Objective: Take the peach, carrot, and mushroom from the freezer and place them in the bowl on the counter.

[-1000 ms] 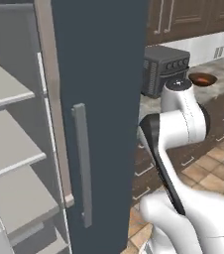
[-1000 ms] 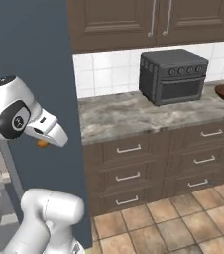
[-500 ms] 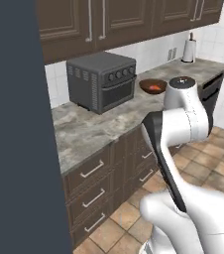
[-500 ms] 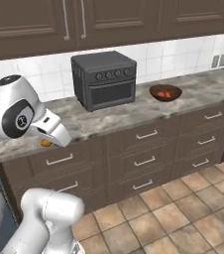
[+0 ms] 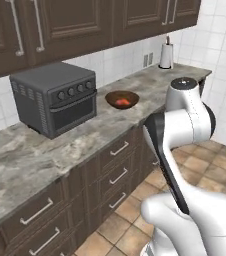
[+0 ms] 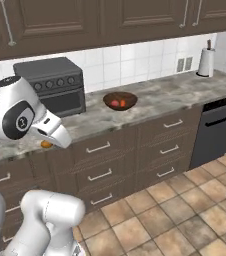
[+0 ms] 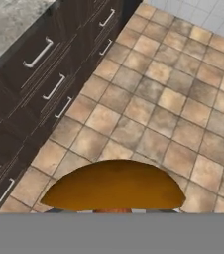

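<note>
Between the clenched jaws of the gripper (image 6: 47, 143) sits the mushroom (image 7: 113, 185), carried high over the floor toward the bowl (image 5: 122, 99), where peach (image 6: 114, 103) and carrot (image 6: 123, 103) lie.

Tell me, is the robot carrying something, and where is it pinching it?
Yes. Its tool is shut on the mushroom. Which part is pinched cannot be told.

bowl (image 5: 122, 99) on counter (image 5: 30, 160) | beside toaster oven (image 5: 54, 97) | red fruit inside
</note>
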Motion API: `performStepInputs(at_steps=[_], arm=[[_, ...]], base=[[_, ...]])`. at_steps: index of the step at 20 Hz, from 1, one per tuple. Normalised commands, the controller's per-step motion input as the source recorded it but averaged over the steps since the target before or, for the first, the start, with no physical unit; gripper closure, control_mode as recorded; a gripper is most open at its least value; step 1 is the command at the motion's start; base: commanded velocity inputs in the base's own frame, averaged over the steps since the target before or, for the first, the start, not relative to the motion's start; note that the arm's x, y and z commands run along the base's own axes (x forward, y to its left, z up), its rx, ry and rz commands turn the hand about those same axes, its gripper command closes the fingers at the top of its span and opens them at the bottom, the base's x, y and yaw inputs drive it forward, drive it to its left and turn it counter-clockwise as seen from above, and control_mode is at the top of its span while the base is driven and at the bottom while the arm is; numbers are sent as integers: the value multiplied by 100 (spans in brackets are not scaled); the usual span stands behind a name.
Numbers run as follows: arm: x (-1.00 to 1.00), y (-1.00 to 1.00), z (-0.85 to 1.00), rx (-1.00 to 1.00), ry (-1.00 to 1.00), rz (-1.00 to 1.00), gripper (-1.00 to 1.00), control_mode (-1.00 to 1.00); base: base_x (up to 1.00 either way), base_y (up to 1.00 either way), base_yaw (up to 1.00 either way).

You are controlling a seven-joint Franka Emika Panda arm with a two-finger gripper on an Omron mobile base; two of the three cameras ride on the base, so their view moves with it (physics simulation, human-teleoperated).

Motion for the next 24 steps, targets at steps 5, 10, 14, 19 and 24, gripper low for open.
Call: performStepInputs(at_steps=[5, 10, 14, 19, 24], arm=[[0, 0, 0, 0, 0, 0, 100, 100], [0, 0, 0, 0, 0, 0, 100, 100], [0, 0, 0, 0, 0, 0, 100, 100], [0, 0, 0, 0, 0, 0, 100, 100], [0, 0, 0, 0, 0, 0, 100, 100]], base=[[100, -82, -12], [100, -45, 2], [100, -23, 31], [100, -6, 42], [100, -1, 47]])
